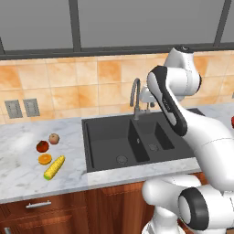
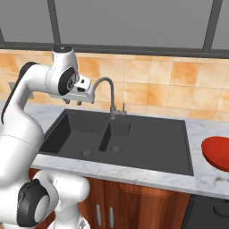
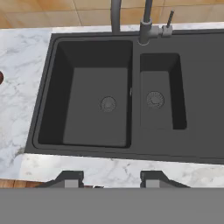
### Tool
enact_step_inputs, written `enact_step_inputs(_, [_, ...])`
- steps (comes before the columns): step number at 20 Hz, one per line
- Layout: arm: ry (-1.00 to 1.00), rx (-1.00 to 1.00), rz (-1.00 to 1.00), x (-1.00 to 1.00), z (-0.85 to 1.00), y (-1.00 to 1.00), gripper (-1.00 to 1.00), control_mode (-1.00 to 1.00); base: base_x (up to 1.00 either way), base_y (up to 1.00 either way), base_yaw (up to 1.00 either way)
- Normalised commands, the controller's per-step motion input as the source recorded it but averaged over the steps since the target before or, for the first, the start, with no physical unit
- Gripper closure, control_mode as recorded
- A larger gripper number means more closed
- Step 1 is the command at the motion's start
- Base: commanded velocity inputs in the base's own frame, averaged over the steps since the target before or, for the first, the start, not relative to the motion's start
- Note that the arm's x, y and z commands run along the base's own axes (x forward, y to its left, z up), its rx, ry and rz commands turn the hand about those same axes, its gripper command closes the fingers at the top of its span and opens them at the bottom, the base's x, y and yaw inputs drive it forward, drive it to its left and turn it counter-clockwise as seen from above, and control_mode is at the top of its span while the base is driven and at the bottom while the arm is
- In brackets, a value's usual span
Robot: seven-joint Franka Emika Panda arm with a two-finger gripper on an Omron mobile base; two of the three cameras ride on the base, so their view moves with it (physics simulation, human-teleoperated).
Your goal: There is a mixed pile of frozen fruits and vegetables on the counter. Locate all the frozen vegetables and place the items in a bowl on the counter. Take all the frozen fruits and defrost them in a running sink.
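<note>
Fingers (image 3: pixel 70 178) apart (nothing between them), above sink (image 3: pixel 131 148).

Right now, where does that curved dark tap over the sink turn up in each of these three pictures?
Left base view: the faucet stands at the back of the sink, just left of the arm.
Right base view: it arches at centre, behind the divider between the basins.
Hand view: its base and stem rise at the top edge.
Shared landmark: the round drain of the larger basin.
</note>
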Motion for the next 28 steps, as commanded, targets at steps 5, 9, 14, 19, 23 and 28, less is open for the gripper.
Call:
enact_step_inputs(5, [0.0, 0.0, -0.03, -0.17, -0.06, 0.31, -1.0, -1.0, 0.0, 0.0, 0.0])
enact_step_inputs(9, [0.01, 0.0, -0.04, -0.42, -0.06, 0.57, -1.0, -1.0, 0.0, 0.0, 0.0])
enact_step_inputs(14, [0.01, 0.01, -0.03, -0.27, -0.11, 0.57, -1.0, -1.0, 0.0, 0.0, 0.0])
enact_step_inputs(19, [0.11, 0.0, 0.05, 0.13, -0.15, 0.65, -1.0, -1.0, 0.0, 0.0, 0.0])
enact_step_inputs(23, [0.14, 0.03, 0.03, 0.43, -0.34, 1.0, -1.0, -1.0, 0.0, 0.0, 0.0])
enact_step_inputs(28, [0.03, 0.01, -0.05, 0.44, -0.2, 0.89, -1.0, -1.0, 0.0, 0.0, 0.0])
